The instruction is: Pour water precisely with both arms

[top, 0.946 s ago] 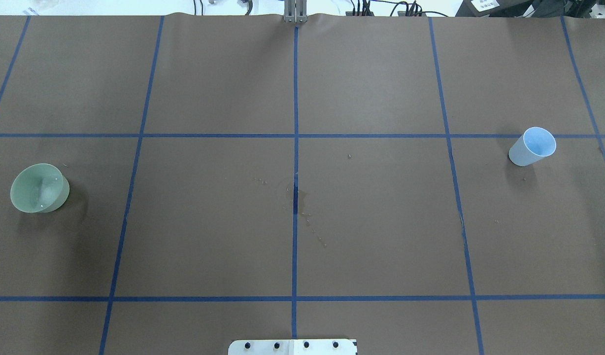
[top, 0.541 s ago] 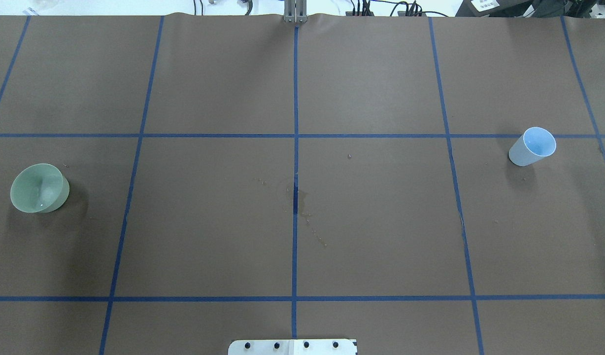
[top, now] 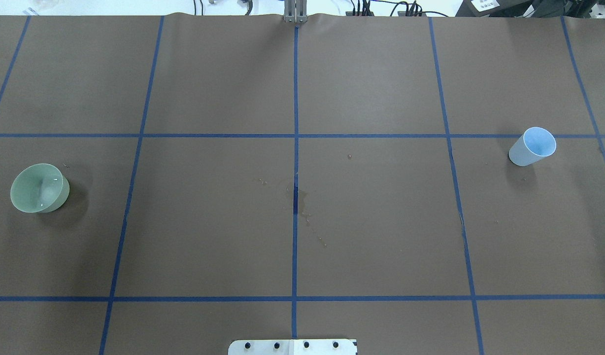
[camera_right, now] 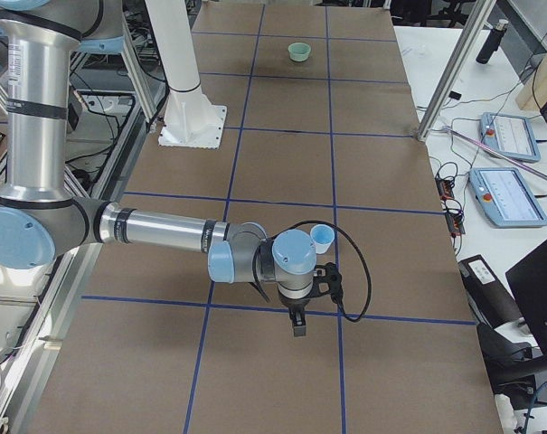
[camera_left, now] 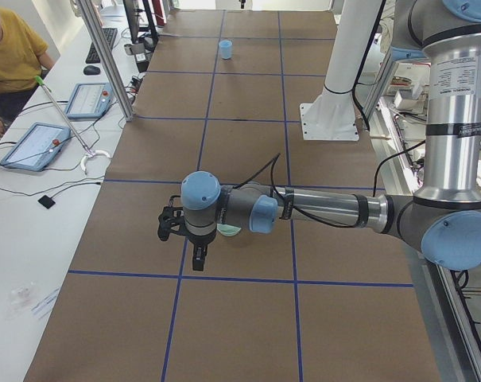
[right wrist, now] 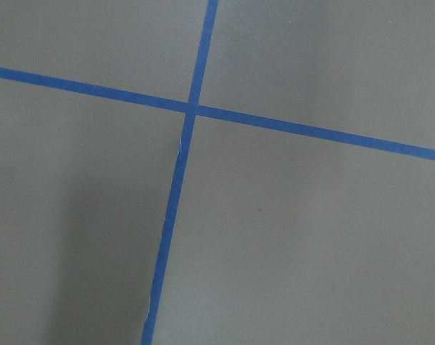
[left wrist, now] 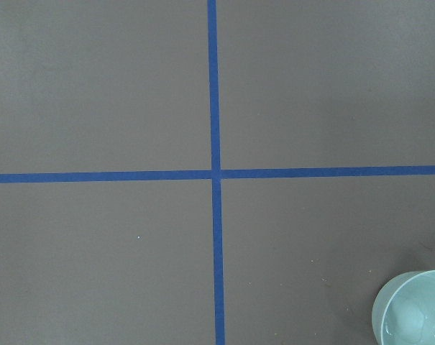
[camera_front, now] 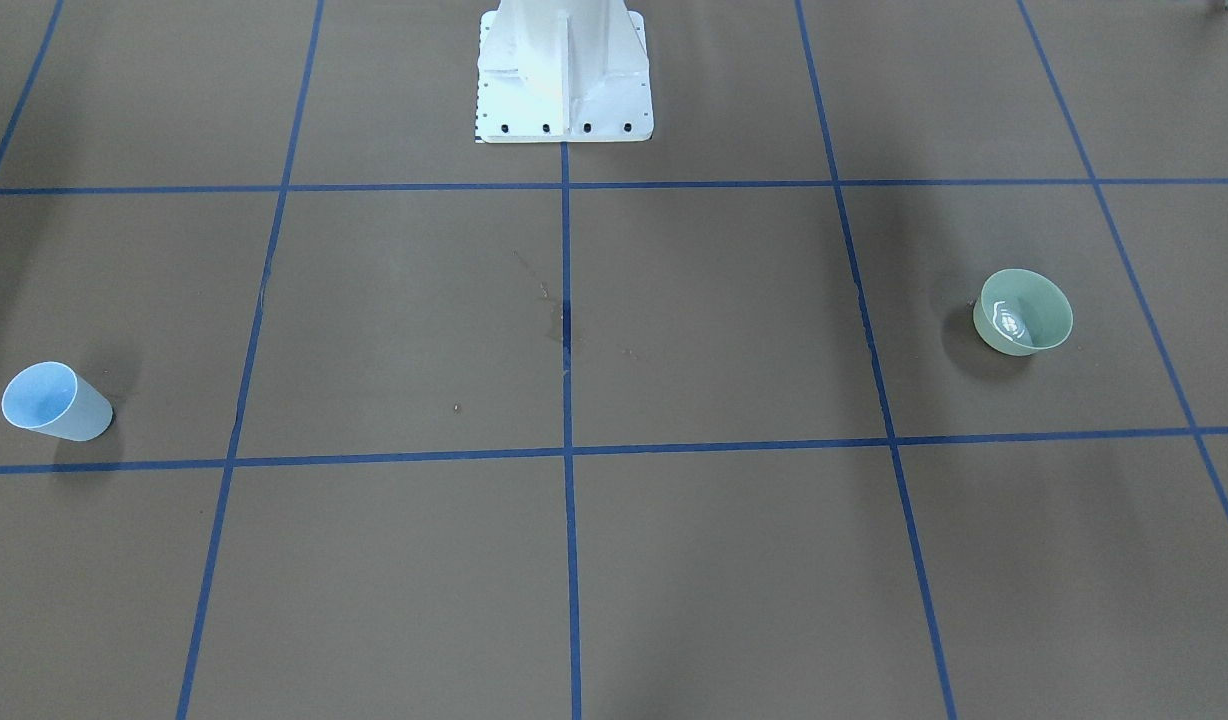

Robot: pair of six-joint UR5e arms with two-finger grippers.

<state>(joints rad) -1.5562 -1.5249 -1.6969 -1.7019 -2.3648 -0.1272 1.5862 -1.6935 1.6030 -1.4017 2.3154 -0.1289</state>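
The pale green bowl (top: 39, 188) stands upright on the left part of the table, also in the front view (camera_front: 1022, 312) and at the lower right of the left wrist view (left wrist: 415, 309). Faint glints of water (camera_front: 1009, 322) show inside it. The pale blue cup (top: 533, 146) stands upright at the far right (camera_front: 54, 402). My left gripper (camera_left: 199, 259) hangs over the table beside the bowl. My right gripper (camera_right: 297, 324) hangs beside the cup (camera_right: 322, 239). Both show only in the side views, so I cannot tell if they are open or shut.
The white pedestal (camera_front: 564, 80) stands at the table's near middle edge. Small wet stains (top: 298, 201) mark the table's centre. An operator (camera_left: 9, 60) and tablets (camera_right: 504, 194) are beyond the far edge. Aluminium posts (camera_left: 105, 56) stand at that edge.
The bowl and the cup have not moved. The ripples in the bowl's water have calmed, and the shadow beside the bowl has shifted.
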